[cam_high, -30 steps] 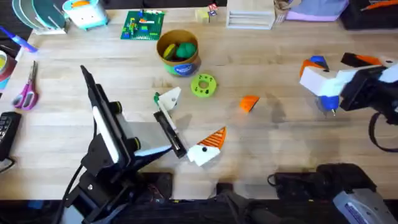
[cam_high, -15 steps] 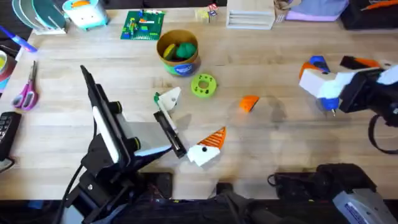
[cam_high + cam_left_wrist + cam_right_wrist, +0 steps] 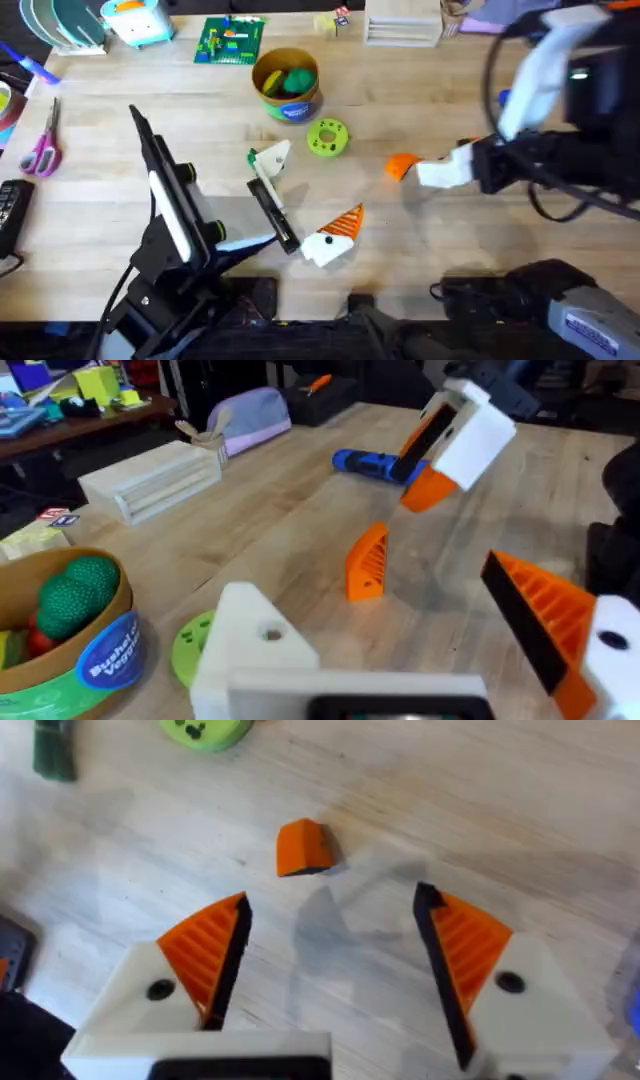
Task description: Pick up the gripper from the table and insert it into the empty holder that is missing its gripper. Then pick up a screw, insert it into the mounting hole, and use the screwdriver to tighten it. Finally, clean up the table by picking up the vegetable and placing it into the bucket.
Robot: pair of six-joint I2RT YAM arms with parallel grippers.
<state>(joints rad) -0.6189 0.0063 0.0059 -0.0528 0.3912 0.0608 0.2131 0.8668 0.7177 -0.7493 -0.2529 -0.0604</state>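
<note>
Overhead view: the gripper (image 3: 401,166), a loose orange ribbed pad, lies on the wooden table (image 3: 120,170), right of the green disc (image 3: 327,138). Just beside it hangs the right gripper (image 3: 330,970), its fingers spread wide and holding nothing. The left gripper (image 3: 305,215) has one bare white holder (image 3: 270,156), its fingers apart. The bucket (image 3: 286,84) stands behind the disc.

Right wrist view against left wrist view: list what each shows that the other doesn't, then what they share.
The right wrist view alone shows the right pincer, open, directly over the table, and a dark green vegetable.

The left wrist view alone shows the bucket with toy vegetables, the blue screwdriver, a white wooden box and the white holder missing its pad.

Both share the loose orange gripper and the green disc.
</note>
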